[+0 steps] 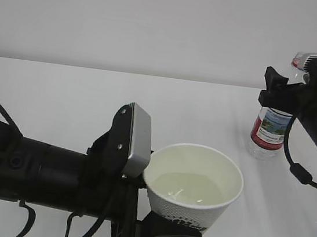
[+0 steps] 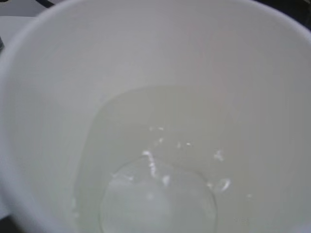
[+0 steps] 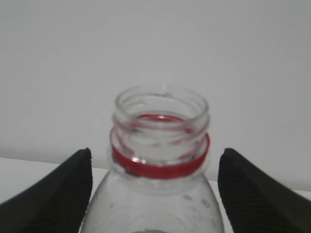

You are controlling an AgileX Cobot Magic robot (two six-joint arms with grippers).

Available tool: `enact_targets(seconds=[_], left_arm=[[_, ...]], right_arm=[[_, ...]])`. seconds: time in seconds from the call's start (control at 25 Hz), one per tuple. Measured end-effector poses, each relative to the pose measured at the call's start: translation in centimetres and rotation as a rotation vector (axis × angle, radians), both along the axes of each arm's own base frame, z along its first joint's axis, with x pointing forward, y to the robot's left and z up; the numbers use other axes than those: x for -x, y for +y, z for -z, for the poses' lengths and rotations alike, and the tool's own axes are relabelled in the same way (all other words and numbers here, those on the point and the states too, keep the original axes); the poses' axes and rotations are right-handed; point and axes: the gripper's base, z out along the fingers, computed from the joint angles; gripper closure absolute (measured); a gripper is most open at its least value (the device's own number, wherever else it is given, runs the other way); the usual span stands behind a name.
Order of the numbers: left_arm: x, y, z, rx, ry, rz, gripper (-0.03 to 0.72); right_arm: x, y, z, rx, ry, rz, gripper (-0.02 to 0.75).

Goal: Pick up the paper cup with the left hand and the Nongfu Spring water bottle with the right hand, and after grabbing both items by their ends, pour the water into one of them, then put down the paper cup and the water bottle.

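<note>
Left gripper (image 1: 176, 229): clamped around the lower body of the paper cup (image 1: 193, 184), which sits upright just ahead of its grey plate. Water (image 2: 155, 170) pools in the cup's bottom; the walls above it are bare up to the rim. White table (image 1: 61, 100): open surface behind the cup and across to the bottle.

Right gripper (image 3: 154, 194): jaws spread, one dark finger (image 3: 53, 194) to each side of the uncapped bottle (image 3: 158, 160), gaps visible both sides, not touching. Bottle stands upright on the table at the far right.
</note>
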Motion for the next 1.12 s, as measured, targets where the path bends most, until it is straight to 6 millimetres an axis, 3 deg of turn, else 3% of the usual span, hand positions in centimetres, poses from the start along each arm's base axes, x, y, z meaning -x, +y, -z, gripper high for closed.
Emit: enact_targets(seconds=[1.12], left_arm=[[-0.1, 0.0, -0.1, 0.012, 0.008, -0.018, 0.193]], right_arm=[[6.8, -1.4, -2.8, 0.021, -0.022, -0.004, 0.128]])
